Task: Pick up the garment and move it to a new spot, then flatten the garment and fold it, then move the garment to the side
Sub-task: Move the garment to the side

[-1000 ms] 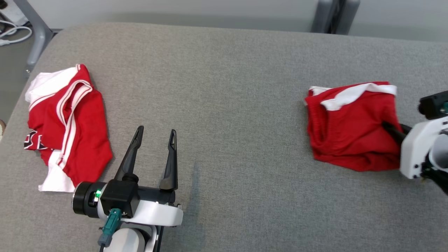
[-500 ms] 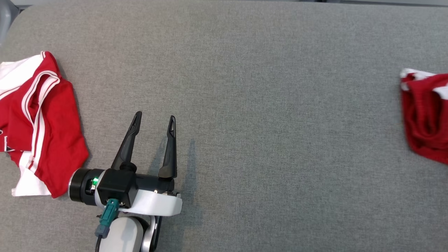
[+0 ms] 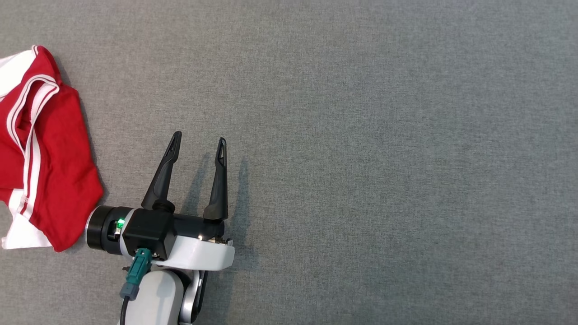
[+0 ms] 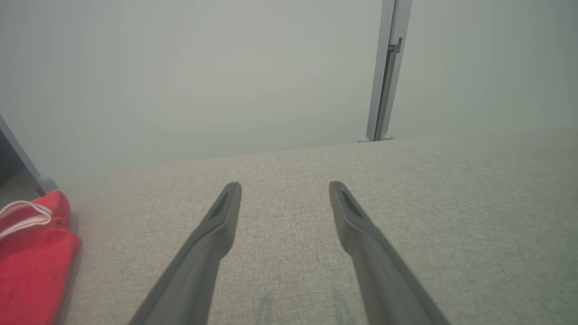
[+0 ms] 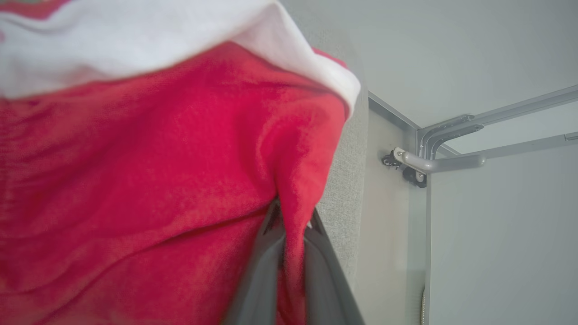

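Garment (image 5: 135, 180), red with white band: fold pinched between closed fingers of right gripper (image 5: 293, 215); edges cut off, lifted or resting unclear. Over grey table (image 3: 361, 135), left gripper (image 3: 198, 137), fingers spread apart. Just beside it, second garment (image 3: 45, 158), red, cropped at left edge.

Two red garments (image 3: 49, 158) (image 5: 135, 180); two pincers (image 3: 199, 136) (image 5: 293, 213); one grey table (image 3: 384, 158).

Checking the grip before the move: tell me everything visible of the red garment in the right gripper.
The red garment is soft, fleecy-looking cloth with a broad white band along one edge. It is bunched and creased. One red fold is pinched between the dark fingers of the right gripper, which is shut on it. A grey fabric surface shows beside it.
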Tool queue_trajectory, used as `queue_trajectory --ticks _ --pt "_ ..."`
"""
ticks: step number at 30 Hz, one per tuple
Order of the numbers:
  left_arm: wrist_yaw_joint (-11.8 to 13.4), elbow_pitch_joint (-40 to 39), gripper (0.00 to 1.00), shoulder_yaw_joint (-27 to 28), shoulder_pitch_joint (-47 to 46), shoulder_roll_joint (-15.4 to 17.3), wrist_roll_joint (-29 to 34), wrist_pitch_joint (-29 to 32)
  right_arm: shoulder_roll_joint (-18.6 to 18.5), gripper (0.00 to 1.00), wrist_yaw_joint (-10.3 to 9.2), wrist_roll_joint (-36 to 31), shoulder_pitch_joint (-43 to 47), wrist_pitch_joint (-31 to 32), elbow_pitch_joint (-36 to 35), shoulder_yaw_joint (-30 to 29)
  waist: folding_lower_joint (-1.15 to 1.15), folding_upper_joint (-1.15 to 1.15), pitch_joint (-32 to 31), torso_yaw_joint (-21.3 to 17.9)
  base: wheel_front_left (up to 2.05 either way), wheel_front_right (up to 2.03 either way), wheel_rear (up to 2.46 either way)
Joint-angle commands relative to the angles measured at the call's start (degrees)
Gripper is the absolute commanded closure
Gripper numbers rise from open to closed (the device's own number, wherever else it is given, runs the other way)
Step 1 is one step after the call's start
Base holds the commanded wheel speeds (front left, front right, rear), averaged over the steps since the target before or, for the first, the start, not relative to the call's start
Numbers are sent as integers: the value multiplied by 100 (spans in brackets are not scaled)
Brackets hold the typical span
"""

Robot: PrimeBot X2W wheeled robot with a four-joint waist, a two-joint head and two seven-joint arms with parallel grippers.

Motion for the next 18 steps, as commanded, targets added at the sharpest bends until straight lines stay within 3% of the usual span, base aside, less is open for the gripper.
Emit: queue_trajectory --ticks 1,6,7,8,18 --pt "-18 -16 0 7 -93 17 31 -21 7 100 -2 -80 -41 2 73 -31 0 0 35 10 0 0 0" --pt "-23 4 0 -3 -136 16 40 -21 58 100 -3 -208 -126 59 285 -148 0 0 80 43 0 0 0" --pt "-20 7 0 1 -140 15 39 -21 80 77 -3 -220 -118 85 324 -171 0 0 79 49 0 0 0" --pt "-14 9 0 7 -141 17 37 -21 116 0 -3 -224 -113 125 407 -200 0 0 80 51 0 0 0" --pt "37 67 0 17 -86 16 -36 -21 273 0 -2 -630 -335 1 533 -320 0 0 -242 22 0 0 0"
